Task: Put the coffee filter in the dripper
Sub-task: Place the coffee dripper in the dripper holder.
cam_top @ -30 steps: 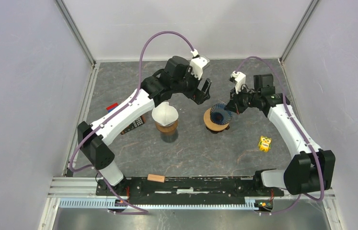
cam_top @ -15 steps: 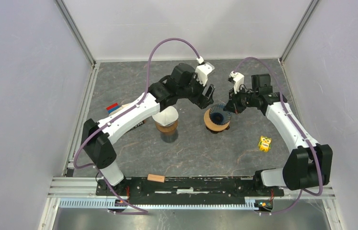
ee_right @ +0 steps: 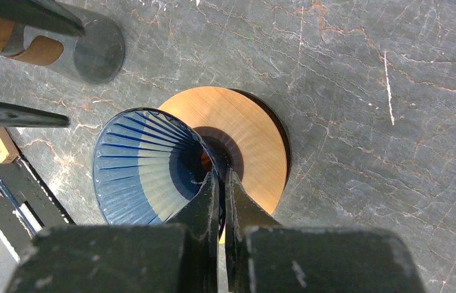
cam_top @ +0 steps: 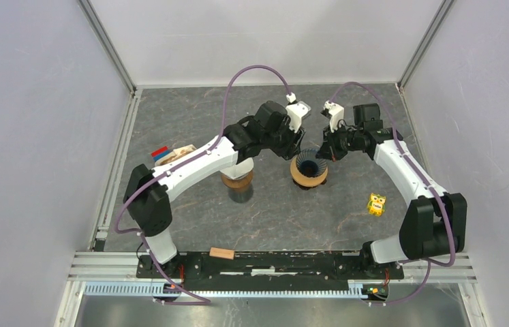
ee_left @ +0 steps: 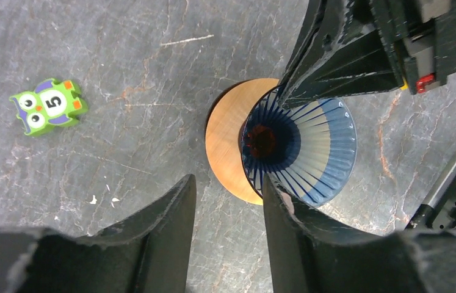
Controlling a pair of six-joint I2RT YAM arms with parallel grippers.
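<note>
dripper (ee_left: pixel 298 149): blue ribbed glass on a wood base, upright, no filter inside
right gripper (ee_right: pixel 219 183): pinched tight on the dripper rim
left gripper (ee_left: pixel 228 183): half-wide, empty, just beside the dripper
coffee filter: neither hand holds it; in the wood-collared glass carafe
risk: thin rim slips from the pinch; left fingers (ee_left: pixel 170 207) knock the dripper
text: "5" on owl toy (ee_left: pixel 48 111)

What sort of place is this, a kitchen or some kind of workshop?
Most likely a robotics lab test cell, not a kitchen. Plain walls box in a stone-look table, two robot arms are bolted to a metal rail, and props like a blue dripper and toy owl sit about.
</note>
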